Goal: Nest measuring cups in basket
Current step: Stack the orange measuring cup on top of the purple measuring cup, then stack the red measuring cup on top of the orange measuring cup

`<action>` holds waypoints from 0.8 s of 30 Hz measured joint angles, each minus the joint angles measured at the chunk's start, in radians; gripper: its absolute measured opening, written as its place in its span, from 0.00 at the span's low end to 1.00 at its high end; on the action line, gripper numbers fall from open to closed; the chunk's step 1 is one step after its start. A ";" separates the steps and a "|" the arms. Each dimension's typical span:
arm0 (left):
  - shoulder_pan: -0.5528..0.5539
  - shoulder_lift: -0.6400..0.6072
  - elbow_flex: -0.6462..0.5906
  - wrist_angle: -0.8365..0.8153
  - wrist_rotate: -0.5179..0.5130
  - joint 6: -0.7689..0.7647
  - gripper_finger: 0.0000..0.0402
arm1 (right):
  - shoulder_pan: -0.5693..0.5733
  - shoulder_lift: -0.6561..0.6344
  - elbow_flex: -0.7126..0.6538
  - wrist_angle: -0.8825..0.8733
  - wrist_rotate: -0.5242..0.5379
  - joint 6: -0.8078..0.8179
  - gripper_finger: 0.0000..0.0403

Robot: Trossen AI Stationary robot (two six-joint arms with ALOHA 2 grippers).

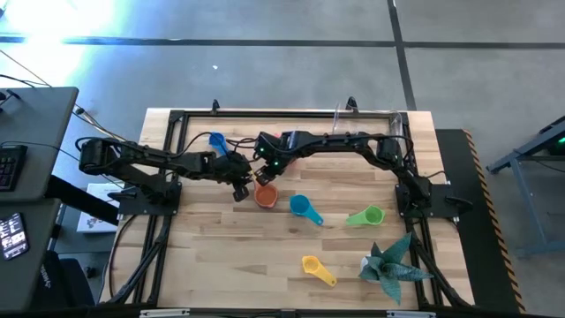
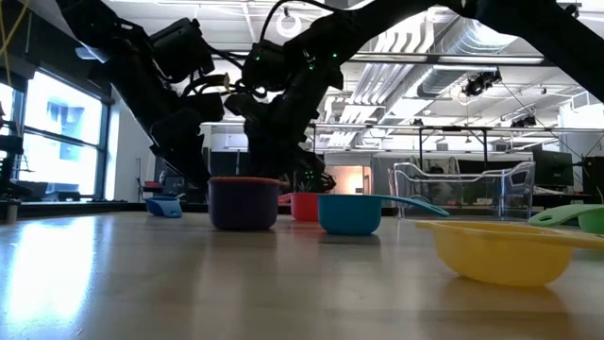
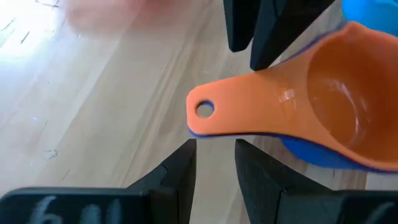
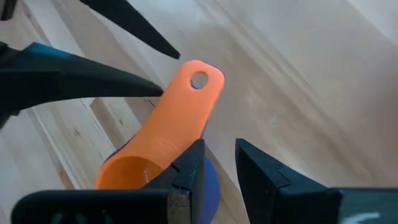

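- Your desk (image 1: 221, 256) is a pale wooden top, with a black metal frame (image 1: 177, 119) running around its edges.
- Both dark arms reach in from the sides and meet near the desk's middle, a little toward the left edge.
- A teal spiky plant (image 1: 389, 265) stands by the near right corner.
- The clear basket (image 2: 462, 189) sits at the far edge toward the right corner, well apart from both grippers. It is empty.
- The orange cup (image 3: 323, 106) sits nested inside the purple cup (image 2: 243, 206) near the desk's middle, with its flat handle sticking out to the side.
- The teal cup (image 1: 300, 207) lies just to the right of that pair, and the green cup (image 1: 369, 215) lies farther toward the right edge.
- The yellow cup (image 1: 314, 266) lies near the near edge, and the red cup (image 2: 304, 206) stands behind the nested pair.
- The blue cup (image 1: 216, 141) lies toward the far edge on the left side.
- Your left gripper (image 3: 214, 144) hangs just short of the end of the orange handle, its fingers a narrow gap apart with nothing between them.
- Your right gripper (image 4: 219, 144) hangs over the same handle from the other side. Its fingers are narrowly parted, with bare wood showing between them and the handle passing beside one finger.
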 joint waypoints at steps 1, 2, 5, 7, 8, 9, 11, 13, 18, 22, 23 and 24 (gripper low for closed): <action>0.000 0.000 0.000 0.000 0.000 0.000 0.25 | 0.000 0.000 0.000 0.004 -0.001 0.000 0.20; 0.000 0.000 0.000 0.000 0.002 -0.001 0.25 | 0.001 0.000 0.000 0.010 -0.002 0.000 0.20; 0.000 0.000 0.000 -0.001 0.013 -0.010 0.25 | 0.002 0.000 0.000 0.008 0.002 0.001 0.20; -0.001 0.000 0.000 -0.004 0.013 -0.011 0.25 | 0.002 0.000 0.000 0.008 0.003 0.005 0.20; -0.001 0.000 0.000 -0.006 0.013 -0.011 0.25 | 0.002 0.000 0.000 0.007 0.003 0.008 0.20; -0.001 0.000 0.000 -0.010 0.013 -0.011 0.25 | 0.002 0.000 0.000 0.007 0.003 0.008 0.20; -0.001 -0.001 0.000 -0.028 0.014 -0.015 0.25 | -0.001 0.000 0.000 0.004 0.003 0.011 0.20; -0.001 -0.002 0.000 -0.056 0.014 -0.040 0.25 | -0.005 0.000 0.010 -0.020 0.004 0.011 0.20; -0.001 -0.024 0.001 -0.139 0.037 -0.079 0.25 | -0.005 -0.001 0.071 -0.103 0.010 0.006 0.20; -0.001 -0.060 0.001 -0.171 0.065 -0.087 0.25 | -0.005 -0.001 0.150 -0.182 0.061 -0.008 0.20; -0.001 -0.074 0.001 -0.178 0.065 -0.088 0.25 | -0.005 -0.001 0.172 -0.206 0.080 -0.016 0.20; -0.001 -0.087 0.001 -0.184 0.065 -0.089 0.25 | -0.005 -0.001 0.197 -0.231 0.095 -0.025 0.20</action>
